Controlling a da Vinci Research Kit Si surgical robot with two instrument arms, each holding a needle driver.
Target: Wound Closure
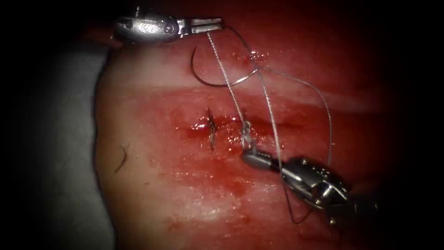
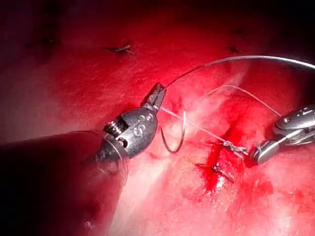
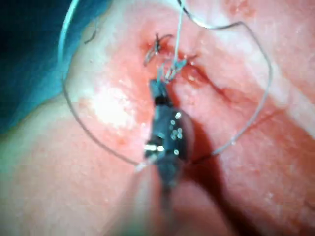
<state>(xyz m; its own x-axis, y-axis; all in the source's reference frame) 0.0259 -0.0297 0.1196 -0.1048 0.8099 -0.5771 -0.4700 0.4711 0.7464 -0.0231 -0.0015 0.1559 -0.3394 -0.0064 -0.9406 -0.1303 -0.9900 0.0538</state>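
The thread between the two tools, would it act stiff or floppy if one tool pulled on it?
Probably floppy: the thread droops in loose loops over the tissue. Under pull it likely straightens, as the stretch from the left pincer down to the right pincer runs straight. It looks thin and light, so it may drag the free needle along.

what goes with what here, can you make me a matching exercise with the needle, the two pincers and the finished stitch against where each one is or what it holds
Things:
1. left pincer
2. right pincer
3. needle
4. finished stitch

Places or states:
A. lies free on the tissue, above the cut, held by nothing
B. shut on the thread up high
C. sits across the cut, left of the knot
D. shut on the thread at the knot by the cut

Pairs: 1-B, 2-D, 3-A, 4-C
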